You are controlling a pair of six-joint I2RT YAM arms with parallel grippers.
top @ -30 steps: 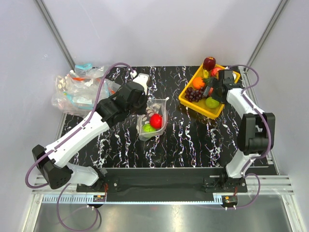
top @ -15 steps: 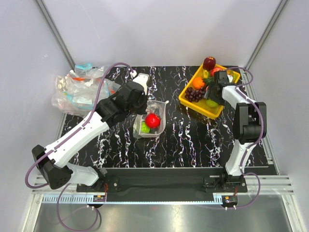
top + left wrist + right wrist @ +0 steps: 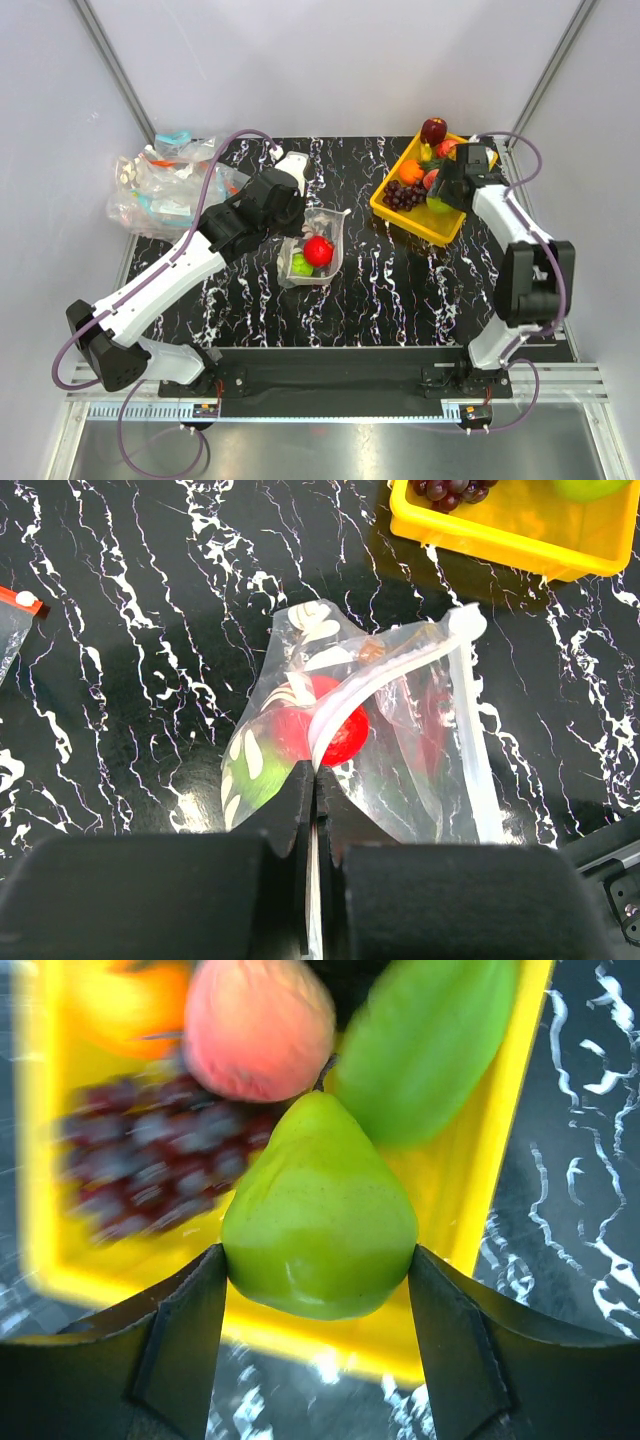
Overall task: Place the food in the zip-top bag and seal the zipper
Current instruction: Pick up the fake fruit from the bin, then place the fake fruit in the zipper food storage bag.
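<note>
From above: the zip-top bag (image 3: 335, 232) sits mid-table, a red fruit (image 3: 318, 250) and a green apple (image 3: 300, 265) inside it, and the left gripper (image 3: 296, 222) is at its far-left edge. Bare marbled table (image 3: 400, 290) runs between the bag and the yellow tray (image 3: 405, 220) in the far right corner. The right gripper (image 3: 440, 195) hangs just inside the tray's near rim.

Left wrist: fingers pressed together, pinching the zipper (image 3: 385, 670). The bag's mouth stands open on the tray side.

Right wrist: jaws spread wide either side of a green pear (image 3: 320, 1220), pads right at its skin. Whether they're actually gripping, I can't tell. A peach (image 3: 258, 1025) and grapes (image 3: 150, 1170) crowd just beyond it, and the tray's rim is close underneath.
</note>
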